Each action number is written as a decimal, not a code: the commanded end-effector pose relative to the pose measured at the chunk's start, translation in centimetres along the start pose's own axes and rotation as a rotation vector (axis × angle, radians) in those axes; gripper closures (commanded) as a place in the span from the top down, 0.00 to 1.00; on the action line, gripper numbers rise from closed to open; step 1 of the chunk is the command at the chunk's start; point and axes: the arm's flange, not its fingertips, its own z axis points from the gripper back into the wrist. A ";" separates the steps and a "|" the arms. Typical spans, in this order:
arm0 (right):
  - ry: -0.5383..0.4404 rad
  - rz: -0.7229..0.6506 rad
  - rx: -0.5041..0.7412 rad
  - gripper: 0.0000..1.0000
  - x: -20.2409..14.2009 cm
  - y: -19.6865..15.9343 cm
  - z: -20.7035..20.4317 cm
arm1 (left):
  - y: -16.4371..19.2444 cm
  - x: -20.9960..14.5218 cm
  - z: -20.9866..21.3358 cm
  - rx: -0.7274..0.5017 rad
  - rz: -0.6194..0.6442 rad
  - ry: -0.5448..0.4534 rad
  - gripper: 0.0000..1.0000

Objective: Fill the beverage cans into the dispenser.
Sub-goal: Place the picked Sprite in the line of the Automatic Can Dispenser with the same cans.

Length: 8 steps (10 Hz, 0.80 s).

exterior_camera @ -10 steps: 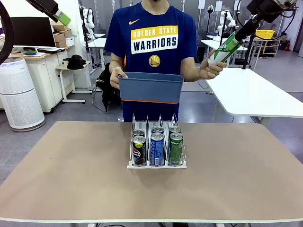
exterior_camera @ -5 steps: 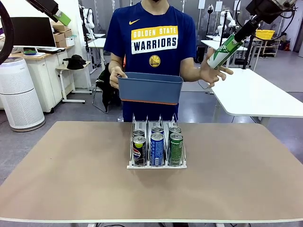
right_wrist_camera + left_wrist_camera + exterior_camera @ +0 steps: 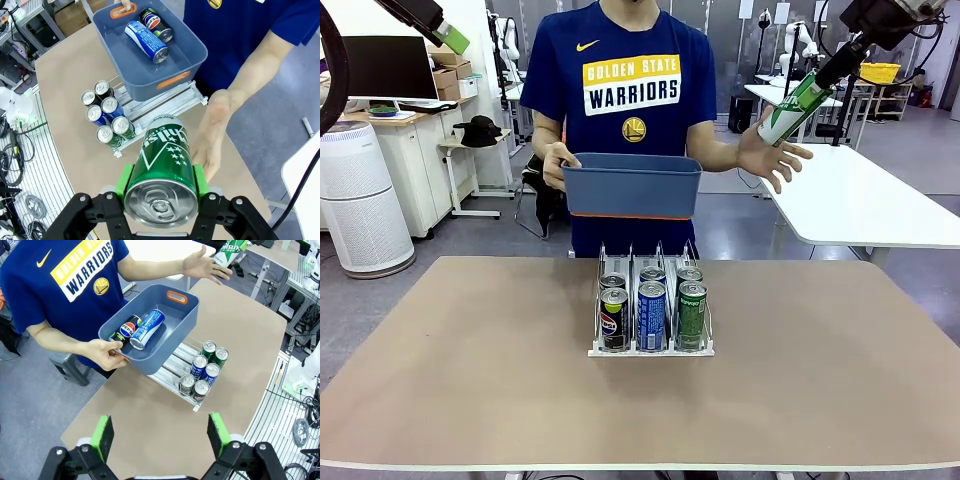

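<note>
Tan lab table, clear dispenser at its middle with six cans, two per lane: black, blue, green. Behind it a person holds a tub with two more. Left gripper gapes wide, holding nothing. Right gripper is clamped on a green can up high by the person's open hand; can't tell if they touch.

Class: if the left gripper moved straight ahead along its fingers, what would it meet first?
Most likely the blue-grey tub the person holds, which sits dead ahead of the open left gripper. Depth is unclear; it could slip past its near edge onto the dispenser.
</note>
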 end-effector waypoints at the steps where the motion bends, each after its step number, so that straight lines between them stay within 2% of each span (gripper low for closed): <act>1: -0.002 0.001 -0.004 0.00 0.1 0.0 0.2 | -0.1 -0.1 0.0 0.003 -0.001 0.005 1.00; 2: 0.000 0.000 0.000 0.58 0.0 0.0 0.0 | -0.1 -0.1 0.0 0.003 -0.001 0.005 1.00; 7: 0.097 -0.080 -0.008 0.58 -2.6 8.2 0.6 | -0.1 -0.1 0.0 0.003 -0.001 0.005 1.00; 8: 0.113 -0.143 -0.121 0.58 -3.2 9.7 0.4 | -0.1 -0.1 0.0 0.003 -0.001 0.005 1.00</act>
